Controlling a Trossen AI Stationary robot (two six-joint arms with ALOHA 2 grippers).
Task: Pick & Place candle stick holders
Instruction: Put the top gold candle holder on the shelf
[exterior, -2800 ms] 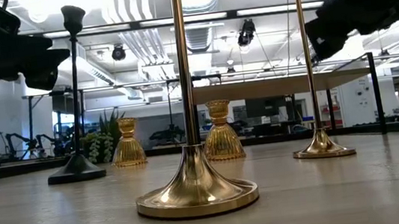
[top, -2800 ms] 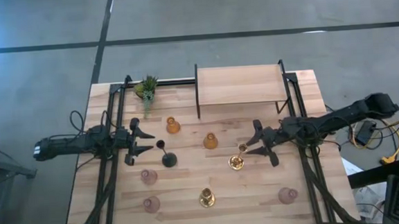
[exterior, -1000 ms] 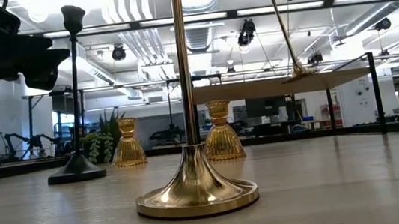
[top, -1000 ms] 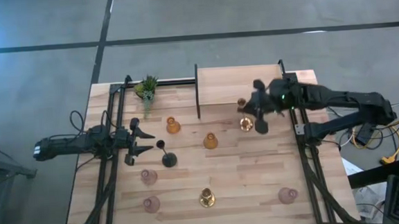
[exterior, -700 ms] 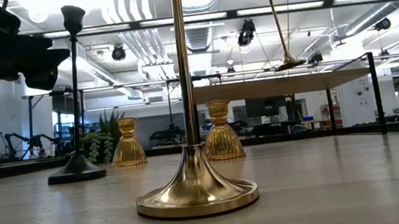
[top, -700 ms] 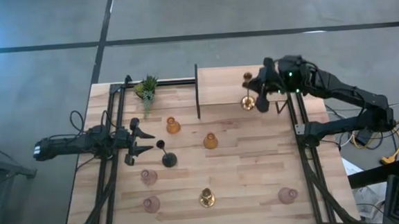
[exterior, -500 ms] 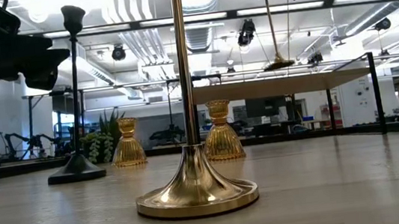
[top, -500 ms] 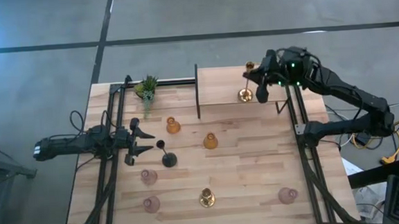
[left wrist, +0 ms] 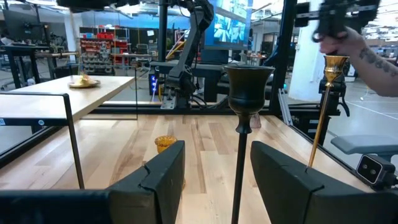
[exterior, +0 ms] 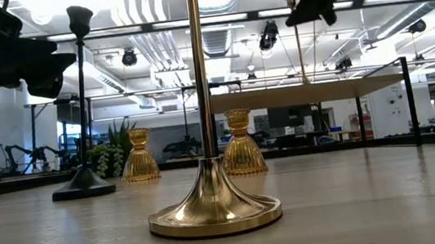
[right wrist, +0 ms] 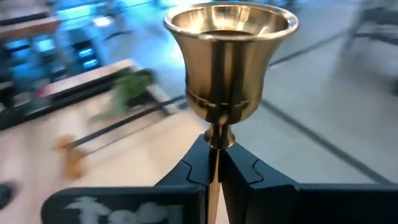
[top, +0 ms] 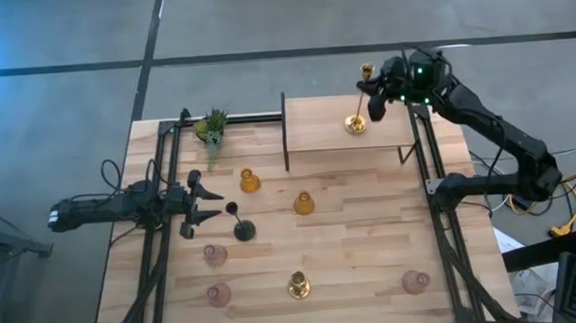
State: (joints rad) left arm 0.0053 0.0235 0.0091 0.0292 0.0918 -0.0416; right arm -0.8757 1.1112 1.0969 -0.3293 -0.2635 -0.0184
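Your left end effector lay low over the counter's left side, its fingers standing apart with nothing between them. The black stemmed holder stood just beyond the fingertips, its cup in line with the gap in the left wrist view.

Three pink glass holders stood near the front: one beside the black holder's base, one at the front left, and one well apart at the front right. The two amber glass holders stood mid-counter, with a small green plant at the back left corner. A tall gold holder stood alone near the front edge, with bare wood all round it.

The raised wooden shelf at the back carried the second gold holder, its base over about the middle of the shelf; whether the base touched the boards could not be told. Your right end effector held that holder by its thin stem just under the cup, fingers pinched tight on it. The stretch of counter in front of the shelf, on the right, lay open.
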